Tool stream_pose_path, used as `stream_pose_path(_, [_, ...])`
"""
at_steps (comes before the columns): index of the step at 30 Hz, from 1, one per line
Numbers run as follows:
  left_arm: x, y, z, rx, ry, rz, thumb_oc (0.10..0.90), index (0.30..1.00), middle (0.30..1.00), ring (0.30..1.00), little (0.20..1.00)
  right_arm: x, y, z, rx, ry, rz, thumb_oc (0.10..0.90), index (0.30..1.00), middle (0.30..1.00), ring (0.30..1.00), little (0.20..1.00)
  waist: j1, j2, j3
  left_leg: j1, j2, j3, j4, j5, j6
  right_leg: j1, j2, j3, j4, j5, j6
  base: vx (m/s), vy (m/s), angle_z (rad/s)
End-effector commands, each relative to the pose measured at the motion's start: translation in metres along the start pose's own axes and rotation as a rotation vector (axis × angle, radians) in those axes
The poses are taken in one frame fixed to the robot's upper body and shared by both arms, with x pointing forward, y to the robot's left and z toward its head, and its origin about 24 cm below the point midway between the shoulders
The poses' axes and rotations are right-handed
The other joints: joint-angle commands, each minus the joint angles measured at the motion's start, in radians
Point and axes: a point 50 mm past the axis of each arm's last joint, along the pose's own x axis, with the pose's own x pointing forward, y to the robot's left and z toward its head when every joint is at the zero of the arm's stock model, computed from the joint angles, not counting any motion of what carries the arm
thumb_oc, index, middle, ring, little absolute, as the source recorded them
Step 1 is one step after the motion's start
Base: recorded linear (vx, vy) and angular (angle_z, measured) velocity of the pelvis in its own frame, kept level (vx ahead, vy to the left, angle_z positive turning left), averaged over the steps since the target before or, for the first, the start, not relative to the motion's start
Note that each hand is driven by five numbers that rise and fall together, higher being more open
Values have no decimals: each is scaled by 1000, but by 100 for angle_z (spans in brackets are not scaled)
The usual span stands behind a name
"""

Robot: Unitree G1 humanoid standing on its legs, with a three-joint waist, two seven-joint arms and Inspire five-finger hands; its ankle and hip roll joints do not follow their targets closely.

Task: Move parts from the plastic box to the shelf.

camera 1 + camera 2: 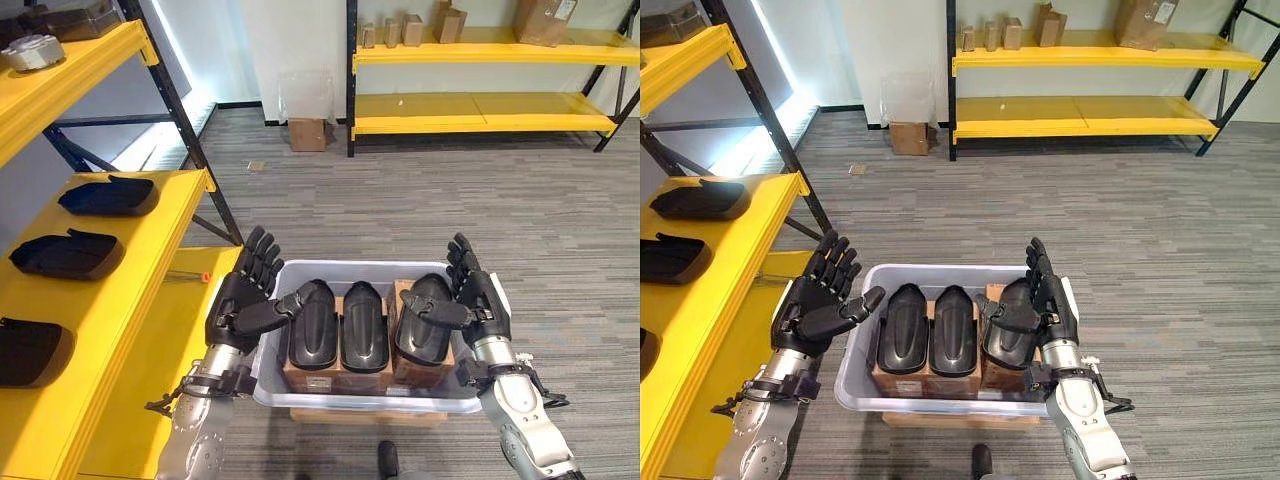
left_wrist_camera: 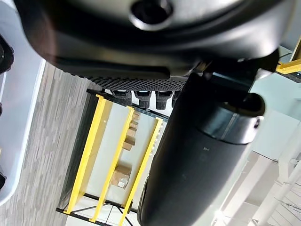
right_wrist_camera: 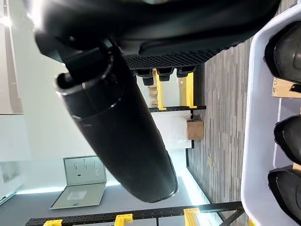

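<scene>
Three black parts [image 1: 364, 326] upright in the box [image 1: 300, 398], long axes running away from the robot. Left hand [image 1: 245, 295] and right hand [image 1: 478, 295] spread wide, flanking the box; right nearest the rightmost part.

shelf part [image 1: 30, 352] cut by edge, box [image 1: 300, 404] base hidden

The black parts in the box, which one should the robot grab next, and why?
Probably the right-most black part. The right hand is open beside it, thumb reaching over it, so curling the fingers round it is the shortest move. Three parts stand in the plastic box, none held; the left hand is open at the box's other side.
</scene>
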Motion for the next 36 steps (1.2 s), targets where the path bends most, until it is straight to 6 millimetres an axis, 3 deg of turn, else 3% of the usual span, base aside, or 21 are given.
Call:
stream_pose_path(1, [17, -4, 32, 96, -147, -100, 900, 1000, 1000, 1000, 1000, 17, 11, 40, 87, -252, 34, 900, 1000, 1000, 1000, 1000, 3, -33, -67, -24, 1, 69, -9, -36, 15, 81, -104, -96, 0, -106, 84, 0, 0, 0])
stream_pose_path(2, [16, -4, 32, 96, -145, -97, 900, 1000, 1000, 1000, 1000, 17, 11, 40, 79, -252, 37, 900, 1000, 1000, 1000, 1000, 3, -33, -68, -26, 3, 68, -9, -34, 13, 82, -104, -98, 0, -106, 84, 0, 0, 0])
stream_pose_path(3, [26, 19, 23, 141, -191, 52, 900, 1000, 1000, 1000, 1000, 13, -5, 11, 27, -106, 221, 900, 1000, 1000, 1000, 1000, 14, -49, -70, -98, -9, 214, -9, 45, -4, 116, -70, -252, 0, -116, 64, 43, 8, 2])
stream_pose_path(10, [25, 9, 14, 134, -129, -7, 900, 1000, 1000, 1000, 1000, 13, -3, 13, 67, -129, 156, 900, 1000, 1000, 1000, 1000, 8, -50, -88, -74, -22, 215, -9, 15, 8, 102, -76, -243, 0, -106, 73, 63, 20, 8])
stream_pose_path(22, [23, 21, 7, 173, -48, 100, 900, 1000, 1000, 1000, 1000, 16, -6, 10, 57, -87, 87, 900, 1000, 1000, 1000, 1000, 3, -54, -96, -54, -30, 234, -9, -7, 20, 103, -85, -245, 0, -105, 80, 28, 14, 1])
stream_pose_path(28, [24, 26, 20, 317, -93, 117, 900, 1000, 1000, 1000, 1000, 17, -13, 8, 24, -70, 36, 900, 1000, 1000, 1000, 1000, -8, -56, -99, -43, -39, 241, -9, -18, 31, 116, -78, -232, 0, -110, 76, 42, 117, -1])
stream_pose_path(30, [25, 30, 25, 375, -104, 123, 900, 1000, 1000, 1000, 1000, 15, -24, 5, 3, -50, -9, 900, 1000, 1000, 1000, 1000, -20, -60, -95, -33, -44, 247, -9, -25, 38, 132, -73, -231, 7, -117, 75, 31, 270, -7])
stream_pose_path(32, [31, 34, 35, 426, -138, 120, 900, 1000, 1000, 1000, 1000, 15, -41, 10, -35, -54, -41, 900, 1000, 1000, 1000, 1000, -41, -62, -73, -38, -55, 239, -9, -28, 65, 72, -63, -217, 161, -147, 77, -41, 383, -18])
stream_pose_path(34, [34, 36, 42, 442, -157, 127, 900, 1000, 1000, 1000, 1000, 14, -44, 14, -19, -66, -27, 900, 1000, 1000, 1000, 1000, -59, -68, -47, -42, -63, 226, -9, -31, 89, -38, -71, -199, 346, -92, 118, -92, 195, -37])
stream_pose_path(35, [36, 37, 44, 468, -156, 133, 900, 1000, 1000, 1000, 1000, 11, -45, 13, 93, -62, -13, 900, 1000, 1000, 1000, 1000, -75, -74, -31, -37, -68, 211, -9, -40, 99, -97, -68, -173, 425, -74, 137, -80, 29, -31])
stream_pose_path(36, [37, 37, 43, 475, -154, 138, 900, 1000, 1000, 1000, 1000, 9, -46, 12, 134, -61, -21, 900, 1000, 1000, 1000, 1000, -82, -78, -29, -40, -69, 201, -9, -39, 101, -119, -64, -147, 432, -64, 138, -50, -54, -10])
